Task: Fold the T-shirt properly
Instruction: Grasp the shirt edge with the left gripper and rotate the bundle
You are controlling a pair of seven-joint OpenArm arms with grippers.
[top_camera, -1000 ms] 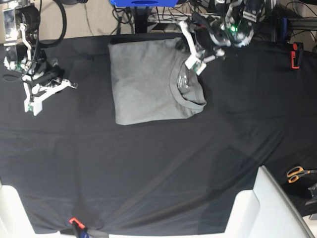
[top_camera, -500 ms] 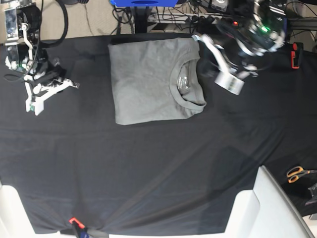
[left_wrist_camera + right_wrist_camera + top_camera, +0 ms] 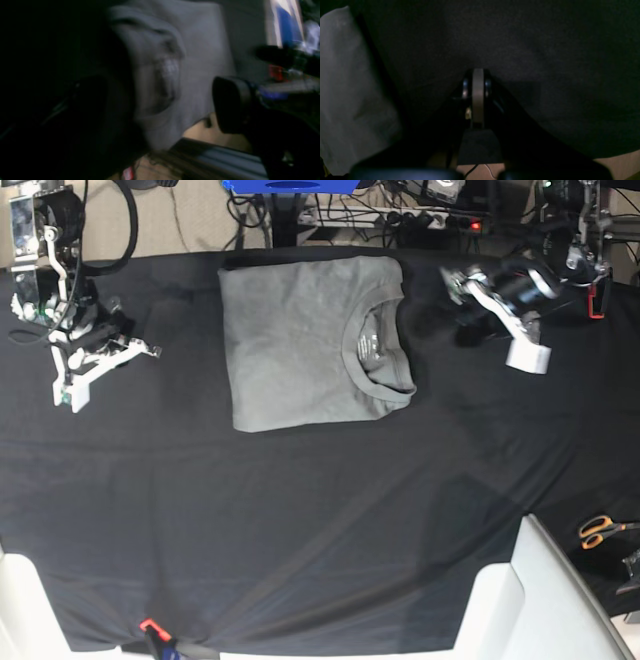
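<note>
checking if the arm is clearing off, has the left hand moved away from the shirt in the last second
Yes. In the base view the left hand has swung rightward off the shirt collar, toward the red clamp, and now hangs over bare black cloth.

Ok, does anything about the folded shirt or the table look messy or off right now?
Yes, the shirt does a little. The T-shirt lies folded in a rough rectangle, collar gaping and jutting out unevenly at the right end, on the black cloth. Both claws are clear of it; the orange-handled scissors lie off near the edge.

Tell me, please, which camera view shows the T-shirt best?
The base view: the whole folded T-shirt lies sharp, collar visible. The left wrist view shows it blurred; the right wrist view catches only one dim edge.
</note>
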